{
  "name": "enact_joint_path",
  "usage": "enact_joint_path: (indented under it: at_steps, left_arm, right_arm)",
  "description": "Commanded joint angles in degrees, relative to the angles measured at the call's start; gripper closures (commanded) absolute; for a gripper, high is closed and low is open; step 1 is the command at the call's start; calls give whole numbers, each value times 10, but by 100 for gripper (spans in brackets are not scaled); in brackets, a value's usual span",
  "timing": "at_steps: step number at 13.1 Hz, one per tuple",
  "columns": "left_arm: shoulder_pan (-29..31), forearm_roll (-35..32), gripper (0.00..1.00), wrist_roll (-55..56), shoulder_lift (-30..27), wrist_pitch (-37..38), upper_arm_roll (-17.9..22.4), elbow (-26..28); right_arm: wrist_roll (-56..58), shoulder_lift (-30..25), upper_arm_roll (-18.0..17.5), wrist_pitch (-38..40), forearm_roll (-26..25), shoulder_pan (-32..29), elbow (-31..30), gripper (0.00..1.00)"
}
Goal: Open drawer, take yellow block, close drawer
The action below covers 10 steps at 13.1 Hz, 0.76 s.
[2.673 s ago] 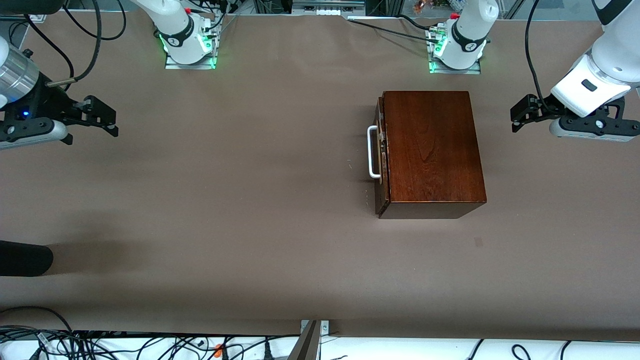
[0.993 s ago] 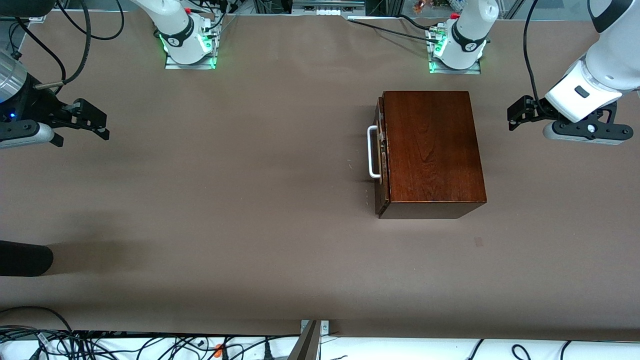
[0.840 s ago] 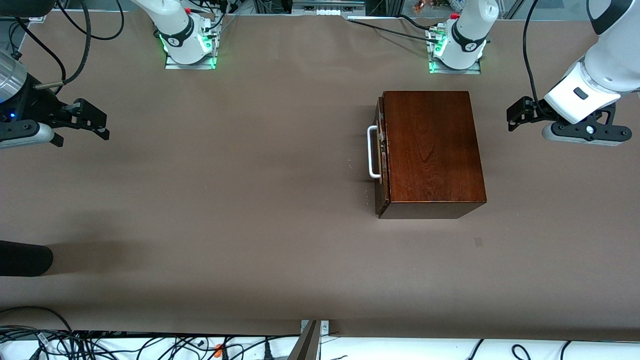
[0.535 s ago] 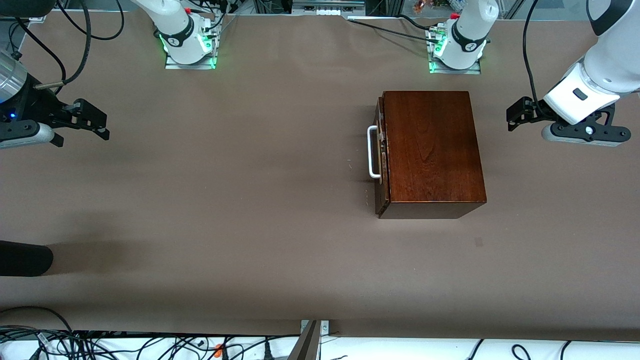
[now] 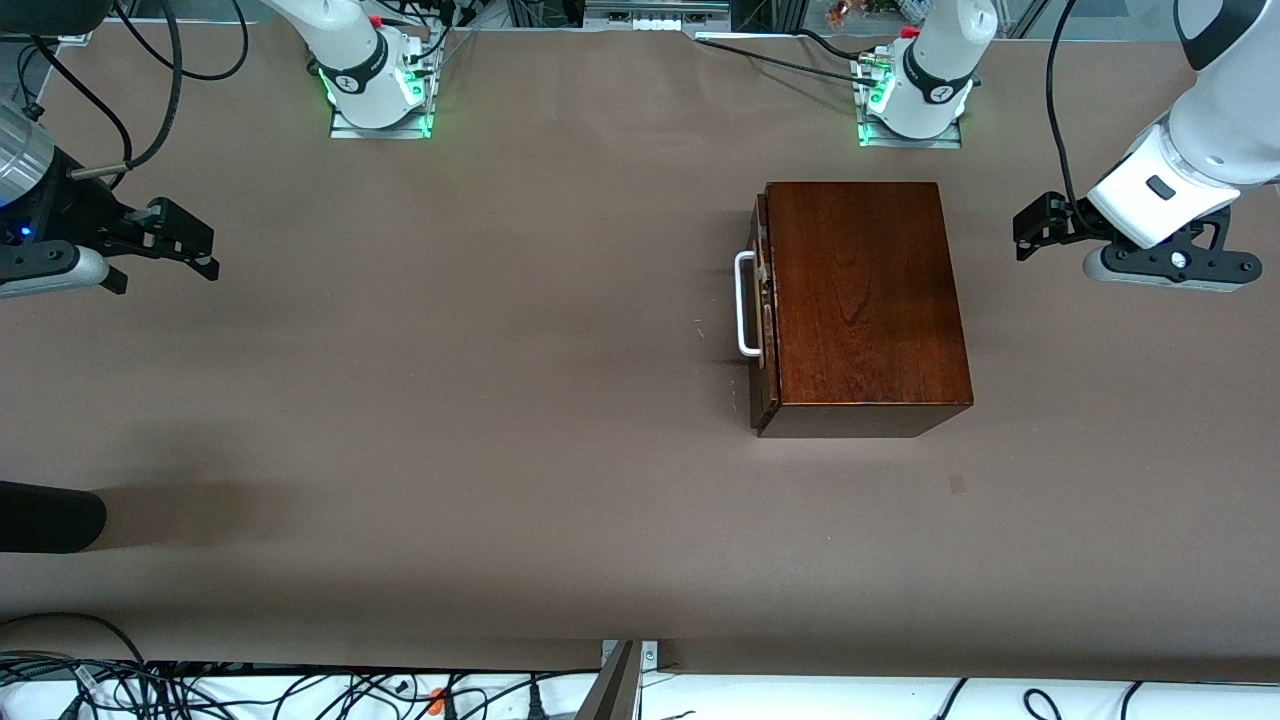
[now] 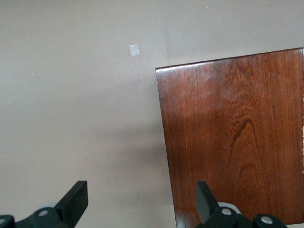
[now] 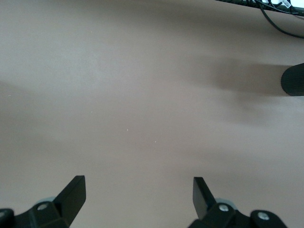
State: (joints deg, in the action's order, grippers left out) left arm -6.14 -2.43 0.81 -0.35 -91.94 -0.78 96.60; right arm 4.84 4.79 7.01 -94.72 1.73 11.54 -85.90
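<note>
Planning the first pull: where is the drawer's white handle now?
The white handle sits on the shut drawer, on the wooden box's side facing the right arm's end of the table.

Robotics lab bench, not a home or shop. Plain brown table point(image 5: 500, 420) carries two white arm bases bolted on metal plates: right arm base point(image 5: 372, 85), left arm base point(image 5: 915, 95), green status lights glowing at both. Loose black cables point(image 5: 180, 685) pile along the table's edge nearest the front camera. Aluminium framing point(image 5: 655, 15) and connectors sit between the two bases.
</note>
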Motion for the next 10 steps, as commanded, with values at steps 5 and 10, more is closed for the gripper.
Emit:
enact_joint_path:
  at_steps: [5,10]
  left_arm:
    - [-17,11,0,-5,27,47,-7,-21]
    - [-52,10,0,82,98,-5,-83,-51]
  right_arm:
    - [-1,1,-2,2,8,-4,6,0]
    - [-1,1,-2,2,8,-4,6,0]
